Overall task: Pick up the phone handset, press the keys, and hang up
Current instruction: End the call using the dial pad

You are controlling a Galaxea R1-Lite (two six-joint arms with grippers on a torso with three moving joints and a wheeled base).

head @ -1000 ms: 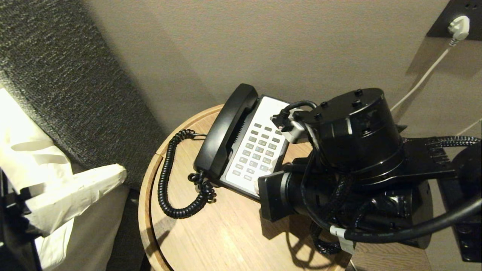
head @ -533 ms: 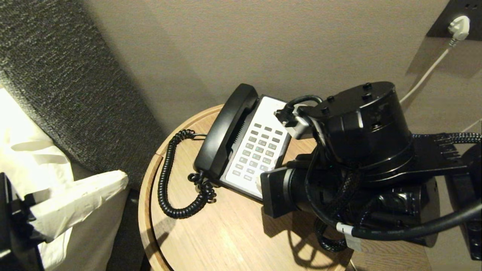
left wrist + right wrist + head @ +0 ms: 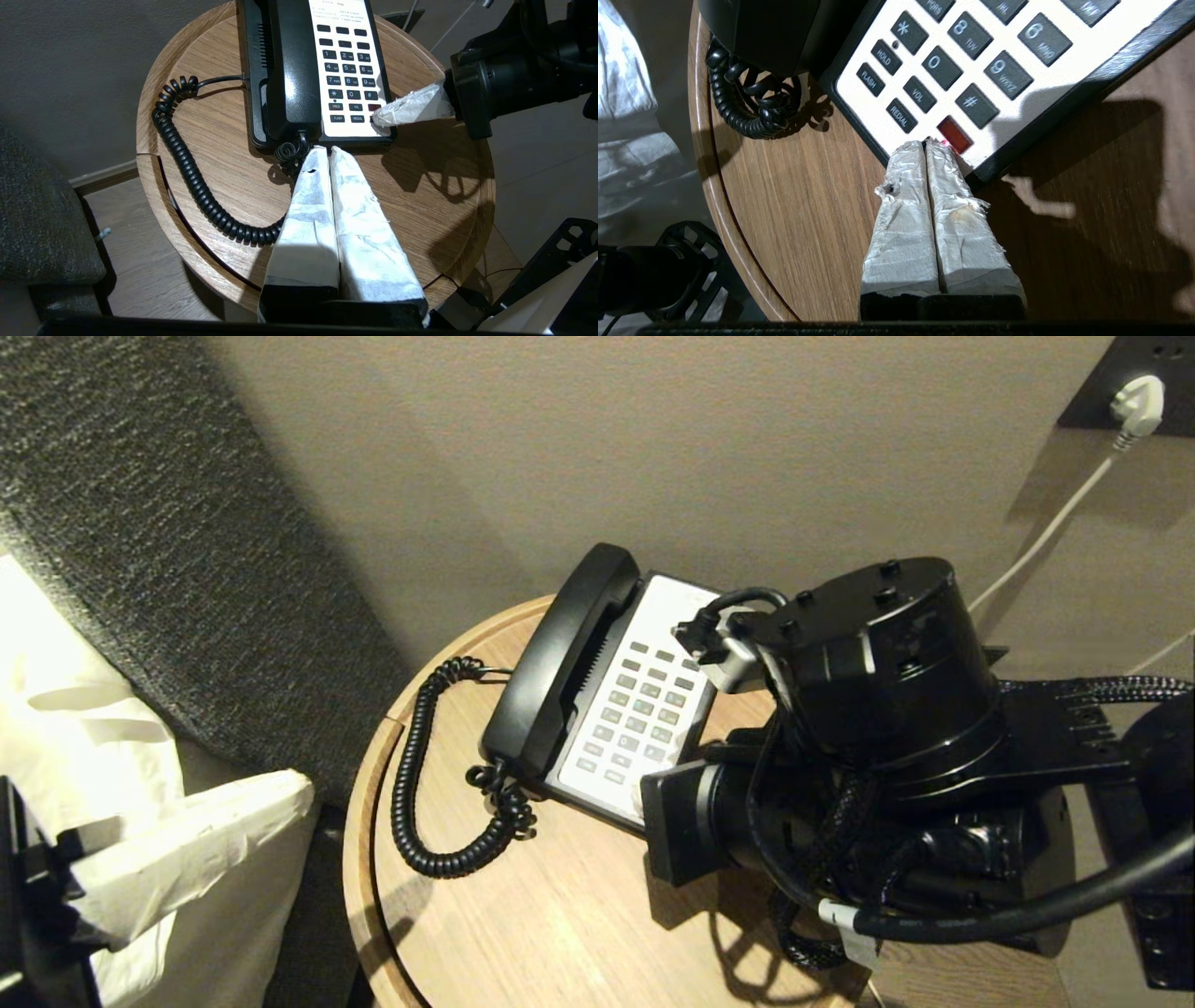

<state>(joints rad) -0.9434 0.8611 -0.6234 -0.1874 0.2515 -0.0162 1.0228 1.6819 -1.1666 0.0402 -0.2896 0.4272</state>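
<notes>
Pillow (image 3: 140,840): white, at the far left of the head view, beside a dark textured headboard (image 3: 159,523).
Table (image 3: 560,933): round, wood-grained, with a raised rim.
Coiled cord (image 3: 411,784): black, looping over the table's left part to the near end of the handset.
Phone handset (image 3: 560,663): black, lying in its cradle along the left side of the phone base, both ends seated.
Phone base (image 3: 644,616): black body with a white keypad panel of dark keys; a red key (image 3: 955,134) sits at its near right corner.
Left gripper (image 3: 327,151): at the left edge of the head view, jaws closed flat against each other and holding nothing, tips just short of the base's near edge by the cord's end.
Right gripper (image 3: 927,144): jaws pressed together and empty, tips over the panel's near right corner, just beside the red key.
Right arm (image 3: 878,737): black, filling the right of the head view above the table.
Wall plug (image 3: 1137,403): white, top right, with a white cable running down.
</notes>
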